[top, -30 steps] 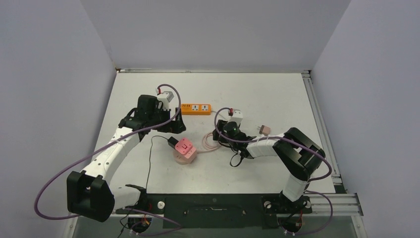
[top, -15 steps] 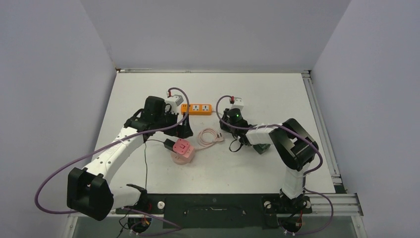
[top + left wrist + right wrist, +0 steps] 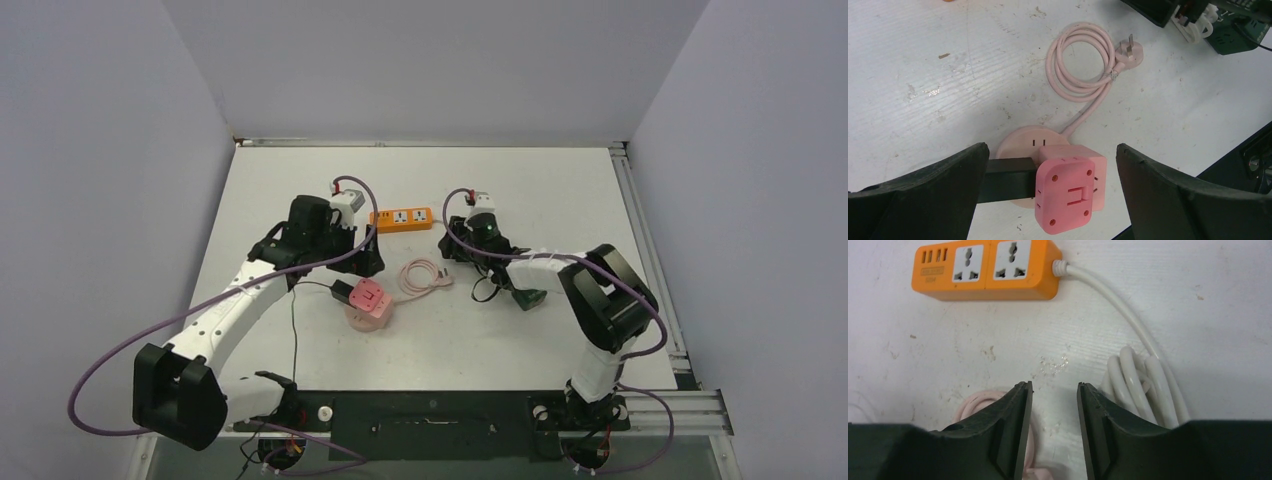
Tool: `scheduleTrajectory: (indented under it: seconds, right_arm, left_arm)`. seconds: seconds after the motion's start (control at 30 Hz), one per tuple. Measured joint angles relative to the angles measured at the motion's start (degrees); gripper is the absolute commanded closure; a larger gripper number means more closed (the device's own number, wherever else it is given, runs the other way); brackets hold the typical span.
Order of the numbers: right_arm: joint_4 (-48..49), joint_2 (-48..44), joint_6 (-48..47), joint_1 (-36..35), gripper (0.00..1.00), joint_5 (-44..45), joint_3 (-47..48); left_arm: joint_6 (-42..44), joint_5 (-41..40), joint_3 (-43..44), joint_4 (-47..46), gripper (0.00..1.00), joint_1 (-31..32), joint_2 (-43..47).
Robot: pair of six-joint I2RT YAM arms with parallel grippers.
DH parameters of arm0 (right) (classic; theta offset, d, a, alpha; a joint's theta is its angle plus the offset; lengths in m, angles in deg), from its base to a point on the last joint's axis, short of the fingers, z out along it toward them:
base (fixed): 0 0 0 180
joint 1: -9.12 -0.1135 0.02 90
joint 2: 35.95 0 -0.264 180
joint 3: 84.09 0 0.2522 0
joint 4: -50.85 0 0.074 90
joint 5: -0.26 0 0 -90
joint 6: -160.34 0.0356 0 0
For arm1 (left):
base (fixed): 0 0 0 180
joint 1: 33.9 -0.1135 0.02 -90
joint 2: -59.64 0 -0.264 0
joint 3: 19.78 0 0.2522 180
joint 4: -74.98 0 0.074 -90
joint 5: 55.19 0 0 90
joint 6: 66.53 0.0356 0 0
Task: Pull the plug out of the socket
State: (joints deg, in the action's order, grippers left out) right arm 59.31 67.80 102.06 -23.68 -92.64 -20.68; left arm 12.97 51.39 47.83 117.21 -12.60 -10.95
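**Top external view.** A round pink base [image 3: 372,320] lies on the table [image 3: 560,200], left of its middle and nearer the near edge than the far one. A pink cube socket [image 3: 372,296] stands on the base, and a black plug [image 3: 343,291] is seated in the cube's left side. The left gripper [image 3: 366,264] hangs just beyond them. A coiled pink cable [image 3: 422,275] lies to their right. An orange power strip [image 3: 401,218] lies farther toward the far edge, with the right gripper [image 3: 452,243] near its right end.

**Left wrist view.** The claw is released. Its fingers [image 3: 923,195] stand wide apart, flanking the plug and cube socket, with nothing grasped. The cable runs from the base through its coil to a loose pink plug [image 3: 1130,51].

**Right wrist view.** The claw is partly open but grasps nothing. A narrow strip of bare table shows between its fingers [image 3: 1013,435]. The power strip lies ahead. Its white cord [image 3: 1143,375] is coiled beside one finger, and the pink cable passes under the other.
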Motion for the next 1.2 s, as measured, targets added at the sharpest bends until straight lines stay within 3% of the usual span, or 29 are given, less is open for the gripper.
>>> scheduleTrajectory:
  seconds: [0.23, 0.4, 0.87, 1.03, 1.2]
  right_arm:
    - [-4.6, -6.8, 1.5, -5.0, 0.40, 5.1, -2.5]
    - [-6.5, -7.6, 4.6, -9.0, 0.39, 10.5, -3.7]
    - [-9.7, -5.2, 9.5, -11.8, 0.36, 16.6, -4.0]
    - [-10.1, -4.6, 10.2, -12.9, 0.42, 17.1, -4.0]
    - [-10.2, -4.5, 11.0, -13.4, 0.64, 17.4, -4.1]
  left_arm:
    - [-0.8, -1.5, 0.0, -0.3, 0.04, -0.4, 0.7]
    - [-0.9, -1.8, 0.0, -0.5, 0.04, -0.4, 0.7]
    - [-0.9, -2.9, 0.0, -0.5, 0.04, -0.4, 0.7]
    - [-0.9, -3.0, 0.0, -0.5, 0.04, -0.4, 0.7]
    - [-0.9, -3.1, 0.0, -0.5, 0.04, -0.4, 0.7]
